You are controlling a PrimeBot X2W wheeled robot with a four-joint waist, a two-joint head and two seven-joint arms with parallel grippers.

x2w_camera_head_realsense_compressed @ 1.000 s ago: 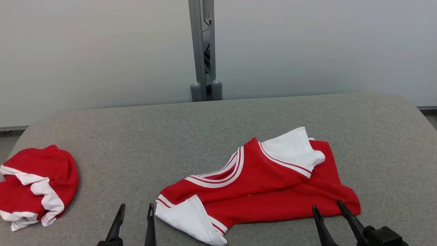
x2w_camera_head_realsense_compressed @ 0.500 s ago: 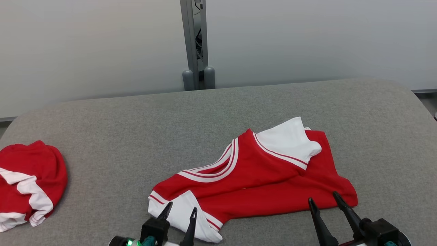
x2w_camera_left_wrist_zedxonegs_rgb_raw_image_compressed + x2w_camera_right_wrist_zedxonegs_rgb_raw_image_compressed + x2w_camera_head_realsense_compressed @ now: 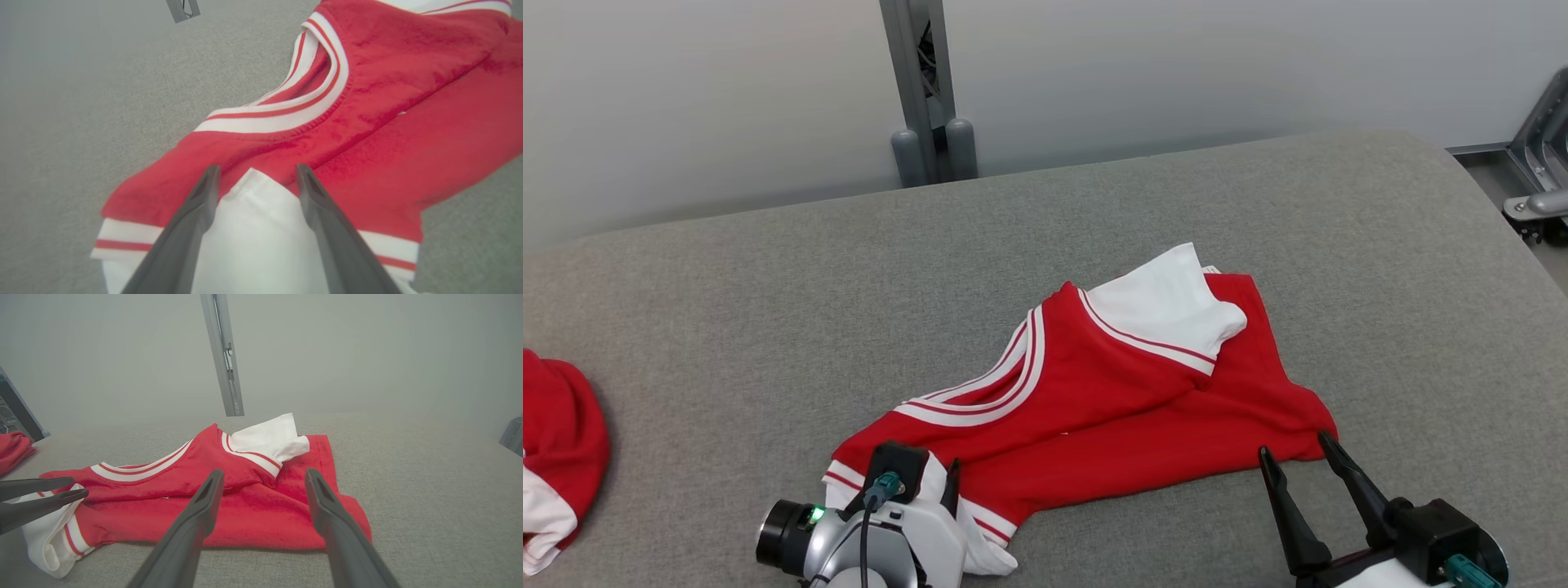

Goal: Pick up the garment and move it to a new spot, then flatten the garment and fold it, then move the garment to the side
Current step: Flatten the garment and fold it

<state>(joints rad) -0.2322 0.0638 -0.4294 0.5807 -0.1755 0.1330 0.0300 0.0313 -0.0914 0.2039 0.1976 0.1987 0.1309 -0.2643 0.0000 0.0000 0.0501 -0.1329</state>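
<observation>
The garment (image 3: pixel 1111 392) is a red shirt with white sleeves and striped trim, lying rumpled across the middle of the grey table. My left gripper (image 3: pixel 927 478) hangs open over its near white sleeve (image 3: pixel 253 228). In the left wrist view the left gripper (image 3: pixel 256 171) has its fingers on either side of the sleeve's folded tip, with nothing held. My right gripper (image 3: pixel 1293 445) is open just short of the garment's right hem corner. In the right wrist view the right gripper (image 3: pixel 263 473) points at the red body, and the left gripper (image 3: pixel 79 486) comes in from the left.
A second red and white garment (image 3: pixel 560 457) lies bunched at the table's far left edge. The grey padded table (image 3: pixel 768 310) has rounded corners. A grey post (image 3: pixel 923 90) stands behind it against the pale wall, and a metal bracket (image 3: pixel 1539 163) sits off the right side.
The head camera has swung right and down. My left gripper has moved forward and right from the bare table to over the white sleeve. The right gripper stays open by the hem.
</observation>
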